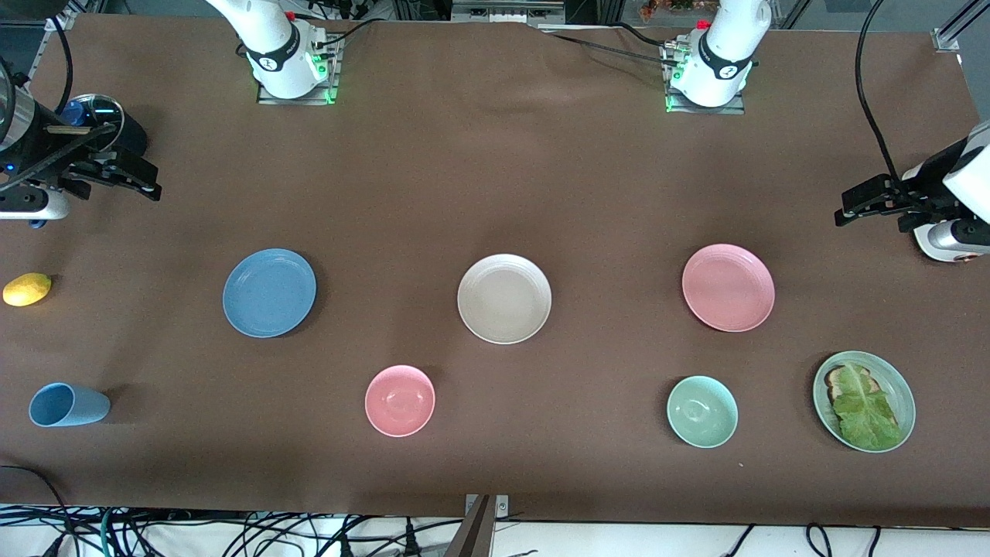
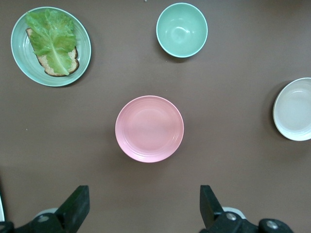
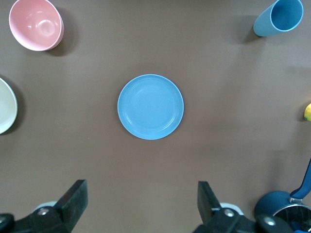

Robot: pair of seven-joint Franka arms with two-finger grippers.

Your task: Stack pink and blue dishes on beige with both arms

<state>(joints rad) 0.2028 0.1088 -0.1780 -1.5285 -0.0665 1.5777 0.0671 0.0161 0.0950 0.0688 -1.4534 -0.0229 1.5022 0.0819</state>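
The blue plate [image 1: 269,292] lies flat on the table [image 1: 495,178] toward the right arm's end, in a row with the beige plate [image 1: 504,299] at the middle and the pink plate [image 1: 728,287] toward the left arm's end; the three are well apart and nothing is stacked. The right gripper [image 1: 124,179] hangs in the air over the table's edge at its own end, fingers [image 3: 73,199] spread wide and empty, with the blue plate centred in its wrist view. A lemon [image 1: 27,289] and an upright blue cup [image 1: 68,405] are at that same end, the cup nearer the camera. A pink bowl [image 1: 400,400] sits nearer the camera than the beige plate. A green bowl [image 1: 702,411] and a green plate [image 1: 897,383] with bread and lettuce [image 1: 866,410] sit nearer the camera than the pink plate. The left gripper [image 1: 870,201] hangs over the table's edge at its own end, fingers [image 2: 210,204] spread and empty.
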